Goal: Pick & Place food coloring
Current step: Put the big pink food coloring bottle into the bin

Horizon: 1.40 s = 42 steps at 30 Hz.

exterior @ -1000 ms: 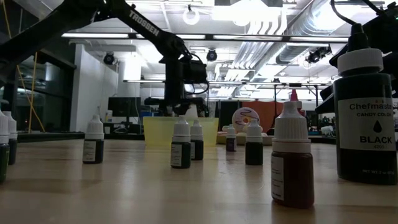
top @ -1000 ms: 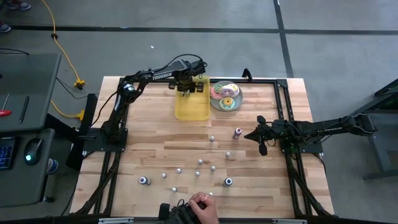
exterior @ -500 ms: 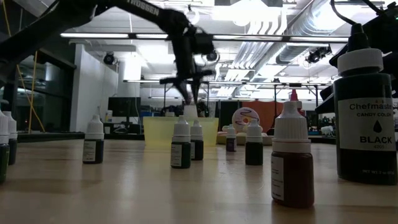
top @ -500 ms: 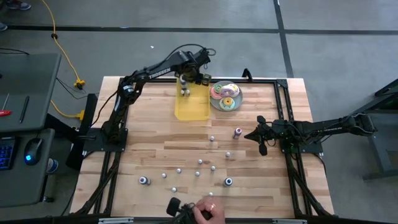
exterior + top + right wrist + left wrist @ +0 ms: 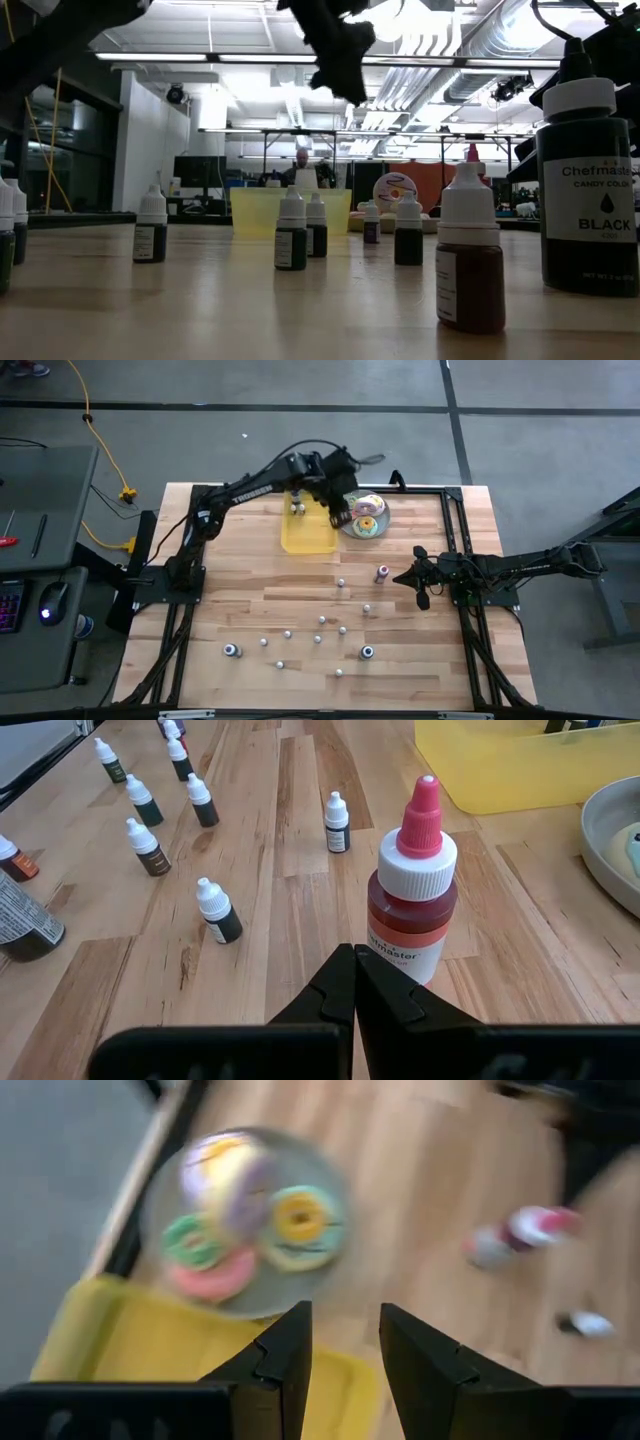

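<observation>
Bottles (image 5: 320,622) stand scattered near the tray (image 5: 308,530), three (image 5: 297,508) already in it, while the empty left gripper (image 5: 341,512), fingers spread, hangs beside the tray and could knock upright bottles over when descending.

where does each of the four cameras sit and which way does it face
High view: overhead, straight down on the wooden table; both dark arms show.
Low view: at tabletop height, level across small white-capped bottles; an arm overhead.
Left wrist view: above the round plate of pastel doughnuts; left gripper empty.
Right wrist view: behind the red-capped bottle; right gripper shut.
Shared: the yellow rectangular plastic tray shows in all four.
</observation>
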Each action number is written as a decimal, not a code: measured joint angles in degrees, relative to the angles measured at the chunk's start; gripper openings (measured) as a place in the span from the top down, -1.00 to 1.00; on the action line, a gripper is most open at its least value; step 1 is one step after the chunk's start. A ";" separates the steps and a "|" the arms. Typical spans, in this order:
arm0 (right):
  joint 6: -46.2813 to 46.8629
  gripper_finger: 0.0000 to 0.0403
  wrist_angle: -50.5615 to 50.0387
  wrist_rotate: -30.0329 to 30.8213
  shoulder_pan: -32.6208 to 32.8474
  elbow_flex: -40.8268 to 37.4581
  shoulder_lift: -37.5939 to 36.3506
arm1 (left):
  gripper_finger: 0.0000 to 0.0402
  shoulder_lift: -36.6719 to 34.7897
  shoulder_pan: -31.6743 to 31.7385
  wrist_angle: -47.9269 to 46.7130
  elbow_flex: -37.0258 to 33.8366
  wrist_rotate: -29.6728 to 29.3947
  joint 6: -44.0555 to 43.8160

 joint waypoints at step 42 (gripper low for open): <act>0.00 1.00 0.04 0.02 0.02 -0.02 0.00 | -0.37 8.04 -15.46 17.02 0.22 3.71 1.52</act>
